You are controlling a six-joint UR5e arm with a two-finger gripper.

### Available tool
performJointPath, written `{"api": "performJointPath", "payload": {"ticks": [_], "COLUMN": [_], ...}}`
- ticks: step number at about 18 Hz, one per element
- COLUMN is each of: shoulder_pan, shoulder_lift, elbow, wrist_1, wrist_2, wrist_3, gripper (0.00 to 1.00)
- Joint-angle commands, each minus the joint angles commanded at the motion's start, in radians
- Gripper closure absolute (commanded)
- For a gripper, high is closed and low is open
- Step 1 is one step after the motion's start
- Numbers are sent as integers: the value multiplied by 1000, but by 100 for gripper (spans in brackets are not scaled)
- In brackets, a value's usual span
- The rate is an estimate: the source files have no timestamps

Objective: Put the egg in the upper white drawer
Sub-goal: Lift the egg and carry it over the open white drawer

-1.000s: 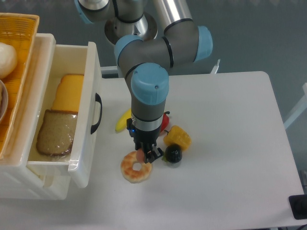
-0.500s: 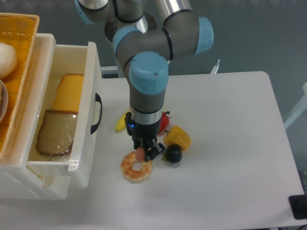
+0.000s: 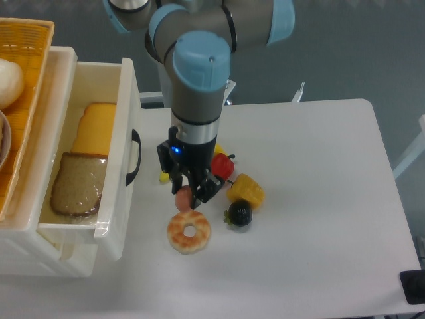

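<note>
My gripper [image 3: 186,197] is shut on the egg [image 3: 183,198], a small salmon-pink oval, and holds it above the table just over the bagel. The upper white drawer [image 3: 123,149] stands pulled open at the left, its black curved handle [image 3: 135,157] facing the gripper. Inside it lie a slice of brown bread [image 3: 78,184] and yellow cheese slices [image 3: 96,128]. The gripper is to the right of the drawer's front panel, apart from it.
A red pepper [image 3: 222,165], a yellow bell pepper [image 3: 246,191], a dark round fruit [image 3: 240,214] and a partly hidden yellow banana [image 3: 164,177] lie around the gripper. A wicker basket [image 3: 26,46] with a white ball [image 3: 9,82] sits at the far left.
The gripper has lifted with the egg and moved up and left, away from the bagel and toward the drawer. The red pepper is now uncovered.
</note>
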Motion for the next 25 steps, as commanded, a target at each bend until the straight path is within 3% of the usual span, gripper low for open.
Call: {"api": "performJointPath", "payload": {"ticks": [7,11,18,25], "shoulder_pan": [5,-1,-72,-133], "shoulder_lift": [89,126,152,164], "elbow": [-29,-48,-100,-103], "wrist_1": [-3,-37,-48,-74], "wrist_2": [-95,-141,-146,-150], "wrist_3": [-2,0,73,117], "gripper": [75,75,75,75]}}
